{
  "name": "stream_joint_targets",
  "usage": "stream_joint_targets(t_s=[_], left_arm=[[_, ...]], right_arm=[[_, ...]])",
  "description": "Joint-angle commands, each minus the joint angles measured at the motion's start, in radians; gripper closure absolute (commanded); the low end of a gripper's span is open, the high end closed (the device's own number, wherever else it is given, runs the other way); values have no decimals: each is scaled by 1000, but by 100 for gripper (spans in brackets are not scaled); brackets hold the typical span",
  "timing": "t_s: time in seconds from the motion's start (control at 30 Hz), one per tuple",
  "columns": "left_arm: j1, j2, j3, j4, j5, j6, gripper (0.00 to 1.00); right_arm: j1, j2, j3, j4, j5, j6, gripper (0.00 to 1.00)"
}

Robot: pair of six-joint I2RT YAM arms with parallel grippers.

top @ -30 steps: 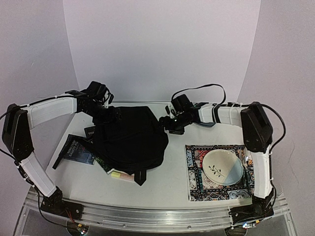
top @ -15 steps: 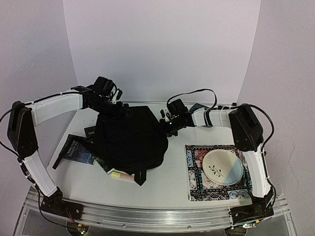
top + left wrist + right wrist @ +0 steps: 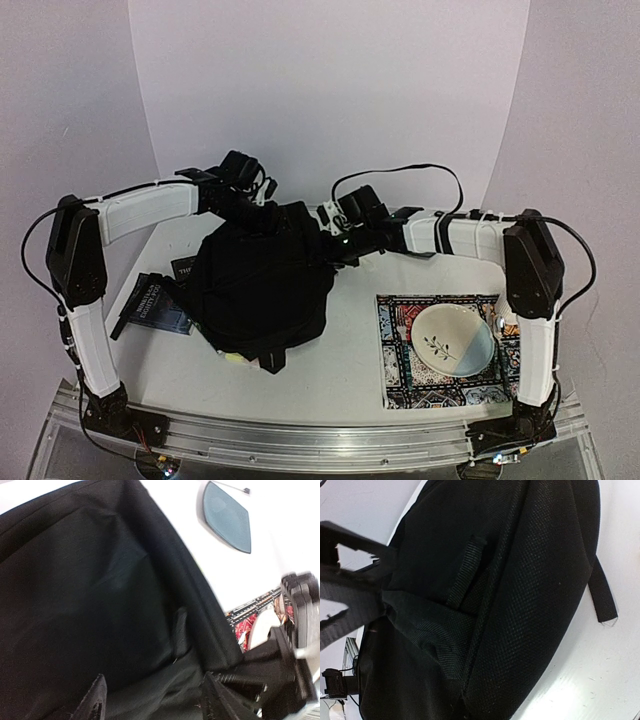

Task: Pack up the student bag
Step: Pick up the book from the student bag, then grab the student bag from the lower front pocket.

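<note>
The student bag (image 3: 262,290) is a big soft black backpack slumped on the table's left half, with its top edge drawn up toward the back. My left gripper (image 3: 265,218) is at the bag's far top edge. In the left wrist view its gripper (image 3: 155,700) stands open, black fingertips (image 3: 95,700) apart with a fold of the bag (image 3: 100,595) between them. My right gripper (image 3: 328,240) is shut on the bag's upper right edge. Bag fabric (image 3: 520,595) fills the right wrist view and hides the fingers. A loose strap (image 3: 602,595) trails onto the table.
A dark blue book (image 3: 155,305) and a black card (image 3: 185,268) stick out from under the bag's left side. A pale plate (image 3: 452,338) rests on a patterned mat (image 3: 395,350) at the front right. A grey-blue oval object (image 3: 227,515) lies to the right of the bag.
The right gripper has shut on the bag's edge. Both arms moved back and up, raising the bag's top. The bag now covers the yellow item at its front. The left gripper's fingers have narrowed.
</note>
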Motion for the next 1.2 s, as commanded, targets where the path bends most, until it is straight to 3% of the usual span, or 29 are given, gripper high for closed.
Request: stream_joint_targets(t_s=[0.0, 0.67, 0.97, 1.17], left_arm=[[-10, 39, 91, 24, 49, -11, 41], [-11, 206, 203, 29, 143, 8, 62], [-12, 182, 198, 31, 144, 24, 98], [-3, 86, 133, 31, 16, 36, 100]], right_arm=[[26, -68, 1, 13, -22, -45, 100], [52, -61, 21, 13, -25, -71, 100], [49, -70, 8, 6, 39, -71, 100], [32, -95, -43, 6, 105, -44, 100]])
